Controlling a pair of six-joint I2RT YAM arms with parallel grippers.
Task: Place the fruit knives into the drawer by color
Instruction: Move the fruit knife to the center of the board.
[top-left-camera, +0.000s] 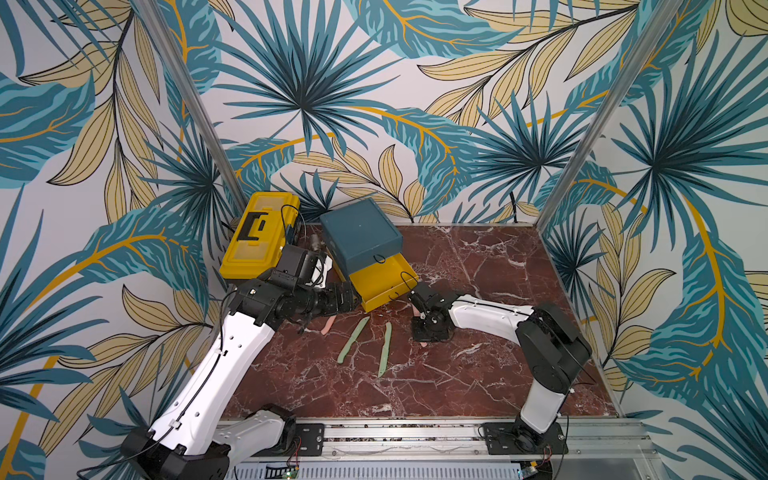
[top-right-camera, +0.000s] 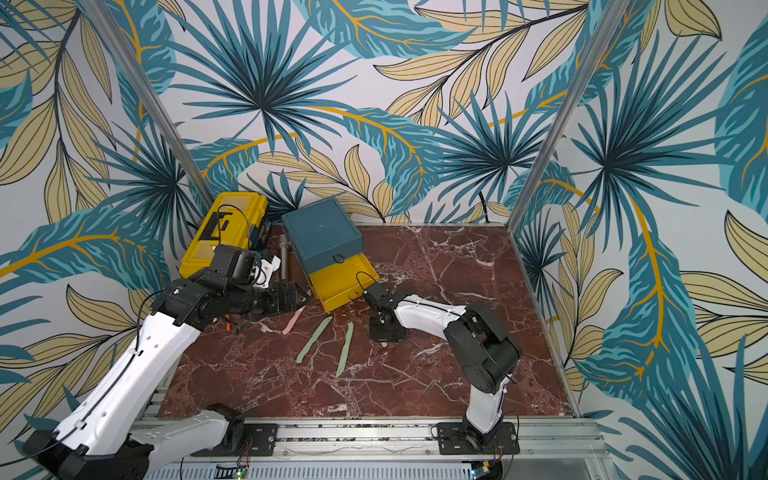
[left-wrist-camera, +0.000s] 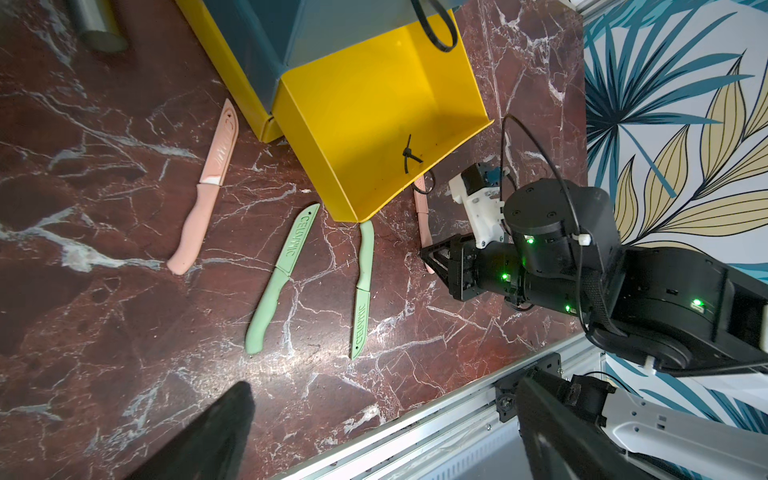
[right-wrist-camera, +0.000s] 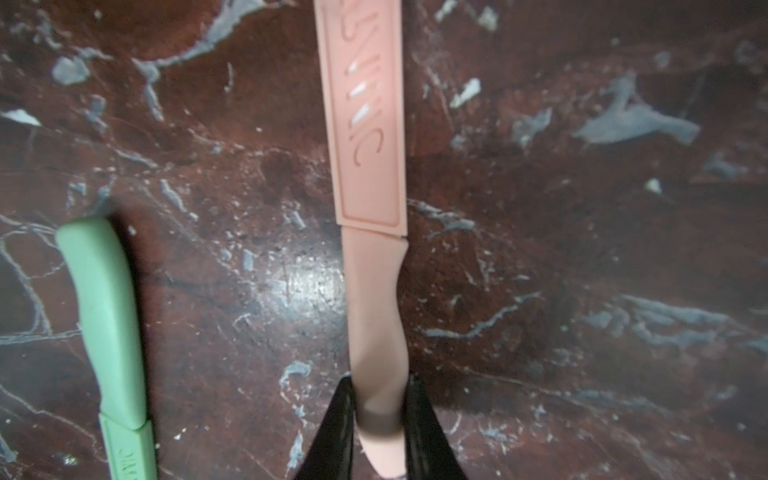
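The drawer chest stands at the back, one yellow drawer pulled open and bare inside. My right gripper points down at the table in front of it, shut on the handle of a pink knife that lies flat. Another pink knife lies near my left gripper, which hangs open and holds nothing. Two green knives lie between the arms. No blue knives are in view.
A yellow toolbox stands at the back left. A grey metal cylinder lies between it and the chest. The aluminium rail runs along the table's front edge.
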